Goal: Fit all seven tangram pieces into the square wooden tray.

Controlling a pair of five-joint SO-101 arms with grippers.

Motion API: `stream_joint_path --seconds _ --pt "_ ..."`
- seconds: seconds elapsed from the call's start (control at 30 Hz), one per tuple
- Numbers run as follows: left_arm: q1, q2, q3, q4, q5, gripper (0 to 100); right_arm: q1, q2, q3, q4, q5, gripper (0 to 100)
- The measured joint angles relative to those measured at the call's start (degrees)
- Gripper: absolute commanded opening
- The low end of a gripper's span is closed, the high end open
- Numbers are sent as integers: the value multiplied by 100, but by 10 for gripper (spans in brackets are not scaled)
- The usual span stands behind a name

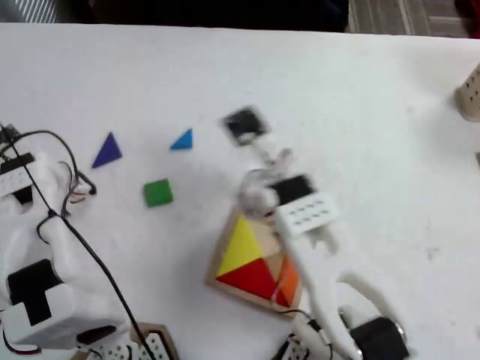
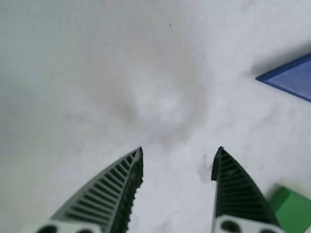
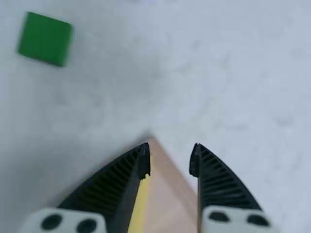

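The white worktop [image 1: 375, 112] carries everything. The right arm [image 1: 322, 262] stretches over the square wooden tray [image 3: 167, 194] and hides the tray's side nearest that arm from the high view. The right end effector [image 3: 170, 145] hangs above the tray's far corner, its jaws parted with nothing between them. The left arm [image 1: 30, 300] sits well apart from the tray, a black cable [image 1: 82, 244] trailing across the worktop beside it. The left end effector [image 2: 177, 153] is spread wide over bare worktop, holding nothing.

Inside the tray lie a yellow triangle [image 1: 240, 244] and a red triangle [image 1: 251, 277], edge to edge, with an orange piece [image 1: 289, 279] partly under the right arm. Outside it, on the left arm's side, the green square [image 1: 158, 193] is the nearest loose piece. The purple triangle [image 1: 107, 150] and the light-blue triangle [image 1: 182, 140] lie farther off.

Beyond the tray's far corner juts a black part of the right arm, blurred and raised above the worktop. A perforated wooden block [image 1: 469, 94] stands far from the tray at the worktop's edge.
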Motion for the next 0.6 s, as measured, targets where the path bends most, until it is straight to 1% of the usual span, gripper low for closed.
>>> stream_joint_path --seconds 0.07,0.13,0.23,0.3,0.37,0.47,0.6 --pt "-9 0 0 -18 35 233 -492 492 -352 -273 -149 145" --pt "-97 0 -9 -18 44 233 -791 1064 -721 -615 -299 145" --pt "-316 0 -9 -18 53 233 -985 2119 -1433 -1046 -624 146" --pt "-316 0 -9 -18 53 233 -1037 2804 -1978 -1222 -1029 146" --pt "-316 0 -9 -18 53 233 -1143 3446 -2611 -1275 -1433 172" --pt "-316 0 -9 -97 53 233 -1371 4325 -3604 -1284 -1846 239" --pt "-316 0 -9 -114 53 233 -1626 5407 -4730 -818 -2075 252"
